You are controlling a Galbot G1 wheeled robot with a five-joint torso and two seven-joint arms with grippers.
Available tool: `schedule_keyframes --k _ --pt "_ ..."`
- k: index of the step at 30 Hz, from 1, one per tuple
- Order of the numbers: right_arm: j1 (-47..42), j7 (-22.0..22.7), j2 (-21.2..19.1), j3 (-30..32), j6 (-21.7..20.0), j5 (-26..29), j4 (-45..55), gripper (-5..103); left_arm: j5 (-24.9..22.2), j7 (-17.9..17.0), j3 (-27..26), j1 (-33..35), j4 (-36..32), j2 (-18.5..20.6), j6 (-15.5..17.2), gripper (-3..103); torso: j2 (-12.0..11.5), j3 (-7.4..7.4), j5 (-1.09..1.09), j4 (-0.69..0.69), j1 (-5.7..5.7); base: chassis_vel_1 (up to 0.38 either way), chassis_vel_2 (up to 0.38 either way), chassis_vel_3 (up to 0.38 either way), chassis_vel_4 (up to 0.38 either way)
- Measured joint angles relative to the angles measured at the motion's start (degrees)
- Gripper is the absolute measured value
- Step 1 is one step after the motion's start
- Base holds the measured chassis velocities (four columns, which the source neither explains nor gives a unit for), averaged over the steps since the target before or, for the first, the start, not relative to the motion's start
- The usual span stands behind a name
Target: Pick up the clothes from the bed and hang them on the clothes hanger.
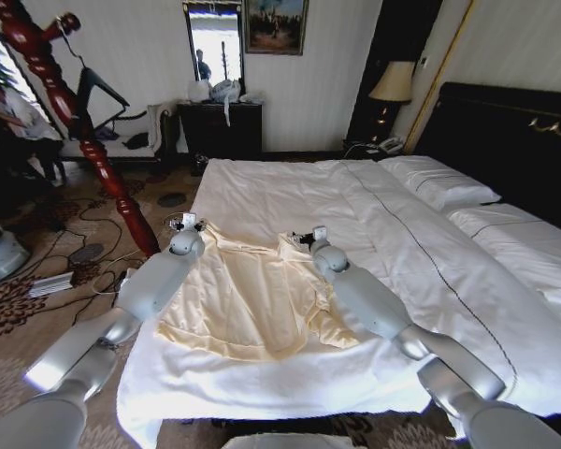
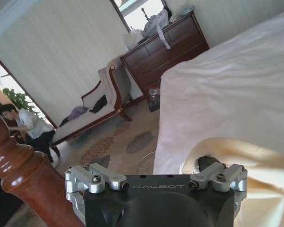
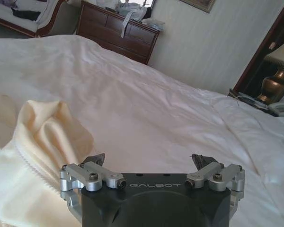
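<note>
One cream garment [image 1: 257, 299] lies spread flat on the near left part of the bed [image 1: 374, 243], and I have both grippers at its top edge. My left gripper [image 1: 189, 223] sits at the garment's left shoulder near the bed's edge; in the left wrist view [image 2: 156, 176] its jaws are spread wide, with a fold of the cloth [image 2: 255, 161] bunched by one finger, nothing clamped. My right gripper [image 1: 318, 234] is at the right shoulder; its wrist view [image 3: 149, 161] shows the jaws wide apart too, a hump of cloth [image 3: 47, 127] touching one fingertip, bare duvet by the other. I count one black hanger [image 1: 98, 94] on the reddish wooden stand [image 1: 70, 112], which leans just left of my left arm. Two pillows [image 1: 439, 182] lie by the black headboard [image 1: 505, 131]. One dark dresser [image 1: 220, 126] stands beyond the bed.
</note>
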Motion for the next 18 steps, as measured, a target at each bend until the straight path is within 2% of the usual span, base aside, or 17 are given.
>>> schedule_keyframes --k 1,4,6,11,12,13,14,15,16,17,18 --pt "-0.58 0.42 0.28 0.58 0.73 1.47 0.26 100 0.98 0.28 -0.5 0.41 0.9 -0.28 -0.13 100 -0.01 0.01 0.0 0.05 0.0 0.0 0.0 0.0 0.0" --pt "-1.29 1.51 0.26 1.54 1.59 4.13 1.9 100 2.86 0.95 -1.26 0.61 2.11 -0.57 -1.24 100 0.0 0.01 -0.02 0.08 0.02 0.0 0.0 0.0 0.0" --pt "-2.26 1.89 -0.87 2.22 2.7 5.46 4.15 100 4.17 1.75 -2.6 0.66 2.67 -0.81 -4.18 100 -0.01 0.01 -0.02 0.09 0.02 0.0 0.0 0.0 0.0" --pt "-5.18 3.37 -4.76 5.12 3.22 10.01 9.61 100 1.27 1.59 -6.4 1.86 -1.29 -0.15 -8.66 100 0.0 0.0 0.0 0.0 0.01 0.0 0.0 0.0 0.0" --pt "-6.3 3.58 -6.08 6.1 3.22 11.45 11.47 100 -0.64 1.56 -6.82 2.33 -2.97 0.45 -8.93 100 0.0 0.0 0.0 0.01 0.01 0.0 0.0 0.0 0.0" --pt "-6.3 3.58 -6.08 6.1 3.22 11.45 11.47 100 -0.64 1.56 -6.82 2.33 -2.97 0.45 -8.93 100 0.0 0.0 0.0 0.01 0.01 0.0 0.0 0.0 0.0" --pt "-7.29 3.58 -7.14 6.79 3.22 12.23 13.1 100 -4.01 1.62 -6.83 2.54 -4.63 1.09 -8.22 100 0.0 0.0 -0.01 0.03 0.01 0.0 0.0 0.0 0.0" --pt "-8.5 3.57 -8.22 7.54 3.22 12.69 15.08 100 -9.23 1.51 -6.3 2.42 -5.83 1.73 -5.34 100 0.0 0.0 0.02 0.04 0.01 0.0 0.0 0.0 0.0" --pt "-9.28 3.57 -8.81 7.99 3.22 12.88 16.33 100 -13.13 1.3 -5.67 2.03 -6.32 2.05 -1.8 100 0.0 0.0 -0.01 0.06 0.01 0.0 0.0 0.0 0.0" --pt "-10.21 3.6 -9.46 8.54 3.21 12.93 17.86 100 -18.15 1.28 -4.8 1.27 -6.88 2.52 3.53 100 0.0 0.01 -0.04 0.05 0.01 0.0 0.0 0.0 0.0" --pt "-10.21 3.6 -9.46 8.54 3.21 12.93 17.86 100 -18.15 1.28 -4.8 1.27 -6.88 2.52 3.53 100 0.0 0.01 -0.04 0.05 0.01 0.0 0.0 0.0 0.0"
